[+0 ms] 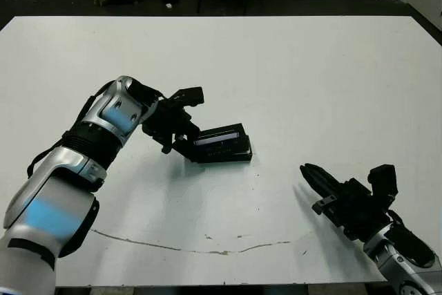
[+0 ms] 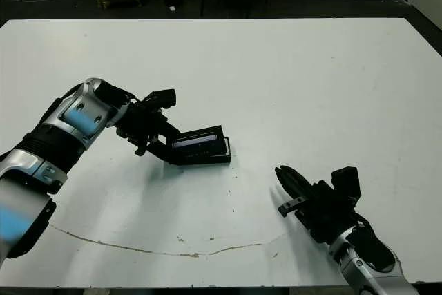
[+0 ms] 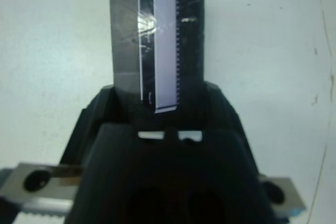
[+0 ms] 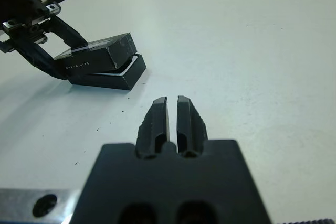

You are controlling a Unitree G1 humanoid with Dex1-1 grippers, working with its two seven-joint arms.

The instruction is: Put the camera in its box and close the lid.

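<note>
The left gripper (image 1: 185, 124), clamped on the lid (image 1: 219, 136), holds it tilted over the box (image 1: 228, 155), so it could seat crooked.

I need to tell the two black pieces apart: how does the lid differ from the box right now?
The flat black lid with the glossy strip is tilted and gripped by the left pincer; the shallow black box lies flat on the white table, ungripped. The lid sits askew on top; the box shows white lining beneath. Both are black, rectangular and similar in footprint.
</note>
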